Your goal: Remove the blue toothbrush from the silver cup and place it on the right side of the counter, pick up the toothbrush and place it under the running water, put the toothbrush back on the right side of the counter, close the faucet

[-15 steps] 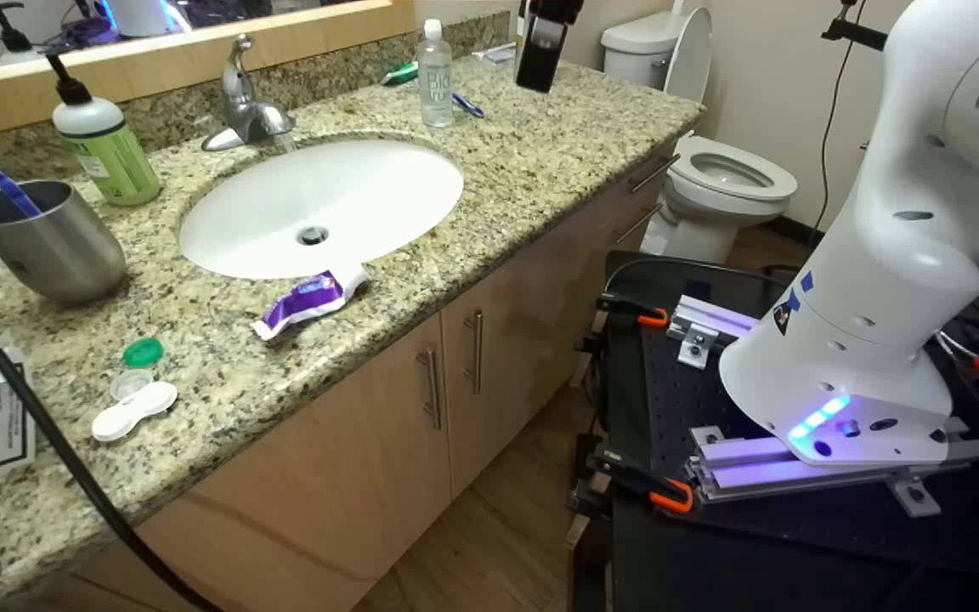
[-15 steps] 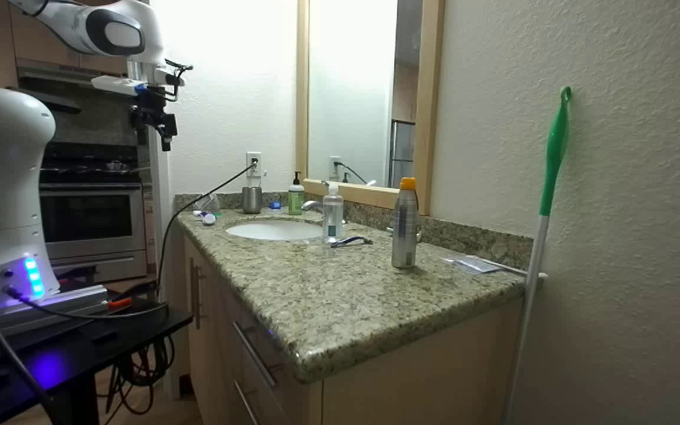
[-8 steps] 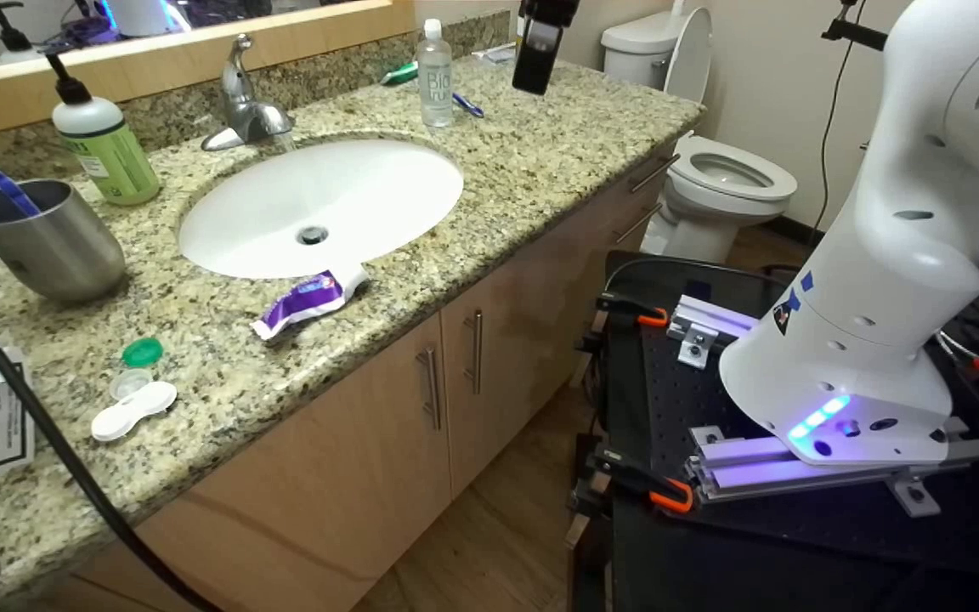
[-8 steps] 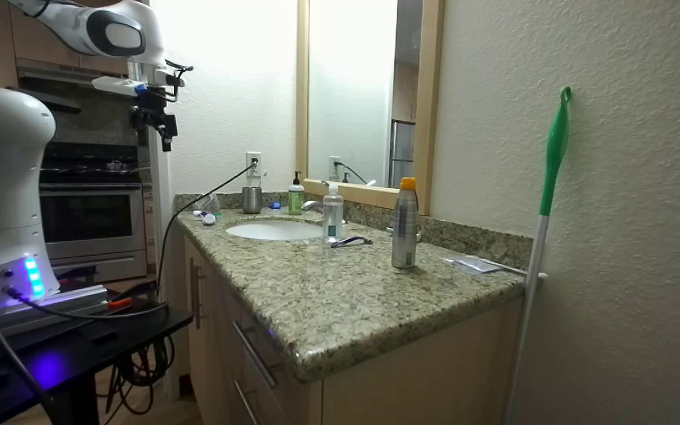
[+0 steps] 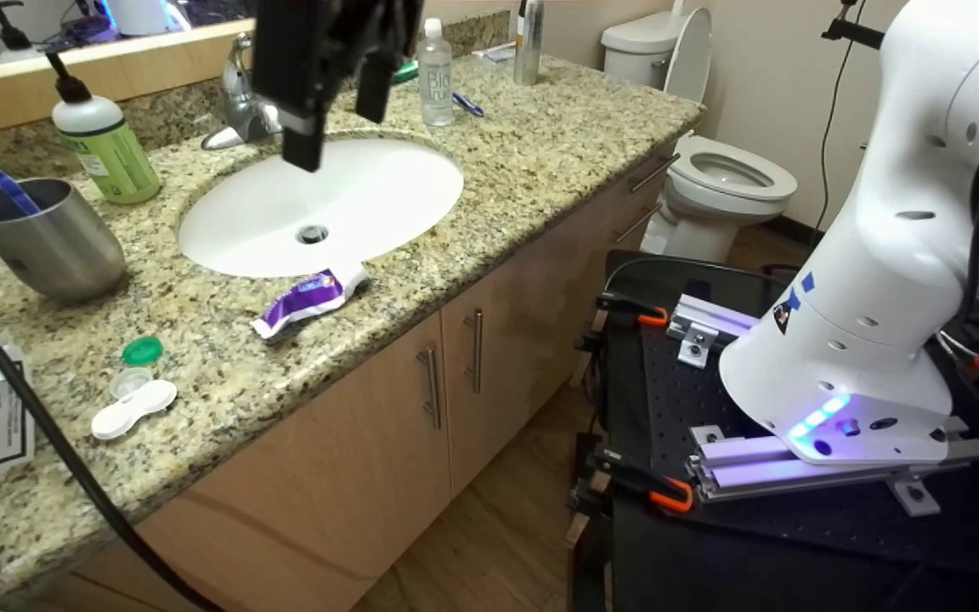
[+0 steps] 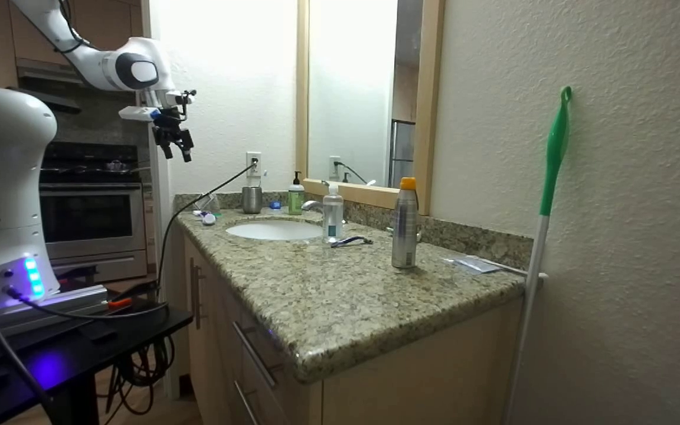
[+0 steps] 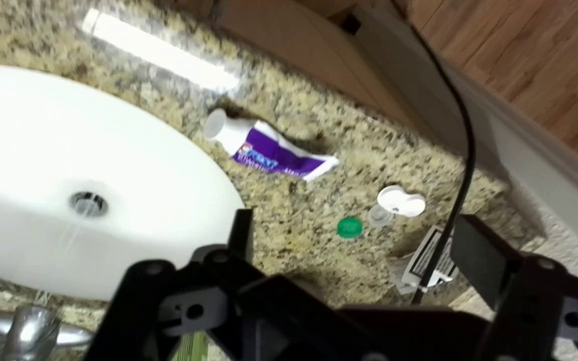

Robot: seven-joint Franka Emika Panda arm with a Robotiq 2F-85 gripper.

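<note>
The blue toothbrush leans upright in the silver cup, bristle end up. The cup also stands at the far end in an exterior view; in the wrist view my gripper hides it. The faucet is at the back of the sink; in the wrist view a thin stream of water runs from it to the drain. My gripper is open and empty, high above the counter. In the wrist view its fingers are spread wide, with only counter and small items between and below.
A purple-and-white tube lies at the sink's front rim. A green soap bottle stands between cup and faucet. A black cable crosses the counter by the cup. A clear bottle, a razor and a spray can are beyond the sink.
My gripper has moved left and nearer in an exterior view, from in front of the spray can to over the sink. Both spread fingers now show. The toothbrush and cup have not moved.
</note>
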